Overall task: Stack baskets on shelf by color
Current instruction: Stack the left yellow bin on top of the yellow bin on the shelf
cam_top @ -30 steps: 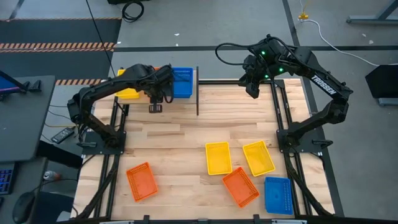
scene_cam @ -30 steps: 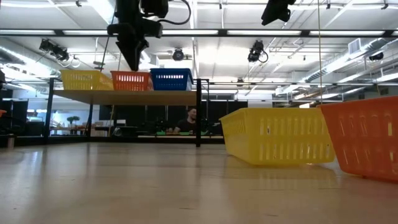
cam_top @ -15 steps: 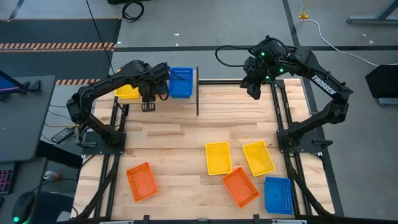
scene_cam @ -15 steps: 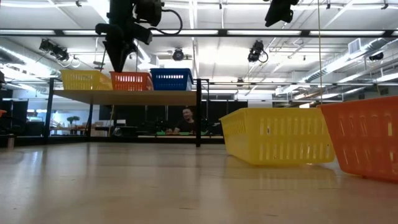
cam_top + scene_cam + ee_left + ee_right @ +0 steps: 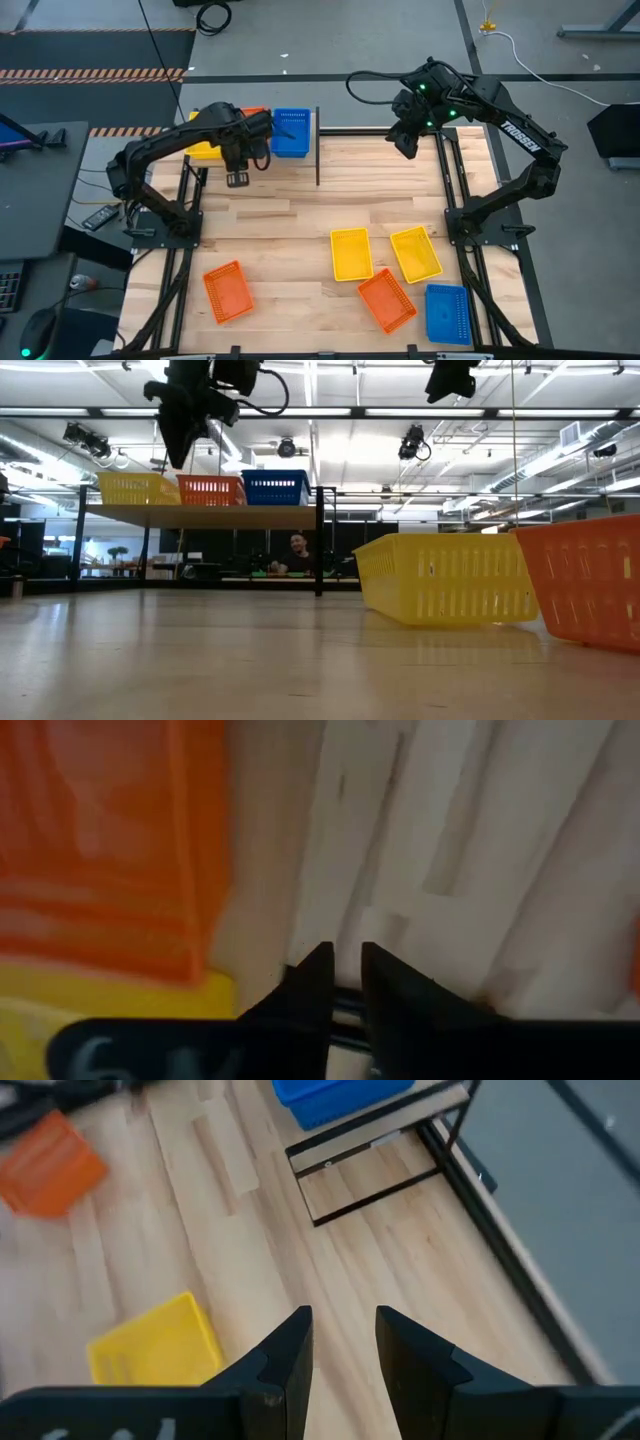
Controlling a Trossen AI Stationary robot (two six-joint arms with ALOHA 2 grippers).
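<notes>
The shelf (image 5: 300, 160) (image 5: 200, 515) stands at the table's far left. On it rest a yellow basket (image 5: 203, 149) (image 5: 137, 488), an orange basket (image 5: 210, 490) that my left arm mostly hides from above, and a blue basket (image 5: 292, 132) (image 5: 275, 487). On the tabletop lie two yellow baskets (image 5: 351, 253) (image 5: 415, 252), two orange baskets (image 5: 387, 299) (image 5: 228, 291) and a blue basket (image 5: 447, 313). My left gripper (image 5: 238, 178) (image 5: 343, 960) hangs slightly open and empty just in front of the shelf's near edge, above it. My right gripper (image 5: 405, 145) (image 5: 343, 1330) waits high over the far right, narrowly open.
A black upright post (image 5: 318, 150) marks the shelf's right end. Black frame rails (image 5: 455, 190) run along the table's sides. Bare wood (image 5: 280, 225) lies between the shelf and the loose baskets. A person (image 5: 298, 550) sits in the room beyond the table.
My left gripper has drifted toward the table's left edge along the front of the shelf, from before the orange basket to nearer the yellow one, and come slightly toward the near edge. The baskets have stayed put.
</notes>
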